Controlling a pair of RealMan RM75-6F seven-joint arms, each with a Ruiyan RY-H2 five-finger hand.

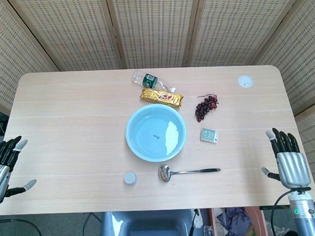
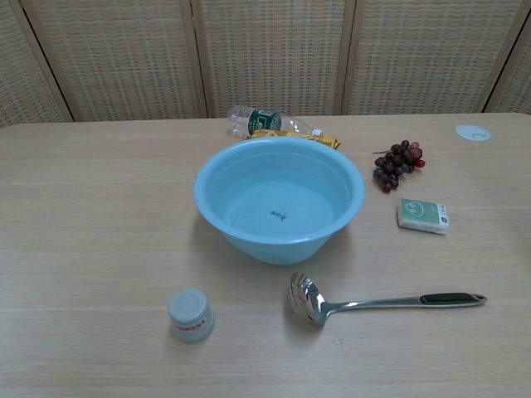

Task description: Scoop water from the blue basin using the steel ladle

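The blue basin holds water and sits at the middle of the table. Just in front of it lies the steel ladle, bowl to the left and dark-tipped handle pointing right. My left hand hovers at the table's left edge, fingers spread, holding nothing. My right hand is at the right edge, also spread and empty, well to the right of the ladle's handle. Neither hand shows in the chest view.
A small white-capped jar stands left of the ladle. Behind the basin lie a plastic bottle and a gold snack packet. Dark grapes, a small green-white box and a white disc lie at the right.
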